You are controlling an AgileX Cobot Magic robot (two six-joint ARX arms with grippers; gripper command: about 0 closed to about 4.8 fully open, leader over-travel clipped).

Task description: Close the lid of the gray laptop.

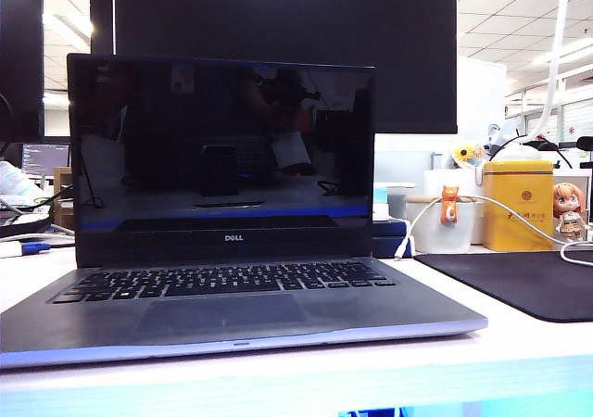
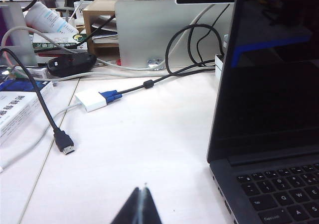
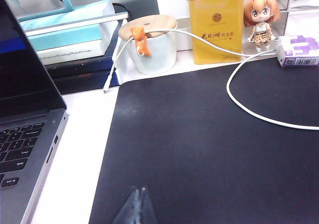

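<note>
**Both grippers low, laptop lid upright**

The left gripper (image 2: pixel 142 204) shows only a dark tip, fingers pressed together and empty, above the bare white table (image 2: pixel 139 144). The right gripper (image 3: pixel 135 206) is likewise pinched together, empty, over the black mat (image 3: pixel 209 149). The gray laptop (image 1: pixel 232 310) fills the exterior view's centre, its lid (image 1: pixel 222 157) upright. Behind stands the yellow tin (image 3: pixel 215 22).

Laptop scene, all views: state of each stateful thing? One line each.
lid: open, standing upright, screen dark
gray laptop: open on the table, keyboard exposed
left gripper: shut, above the bare table on the laptop's left side, holding nothing
right gripper: shut, above the black mat on the laptop's right side, holding nothing
black HDMI cable: unplugged, plug lying loose on the table
</note>
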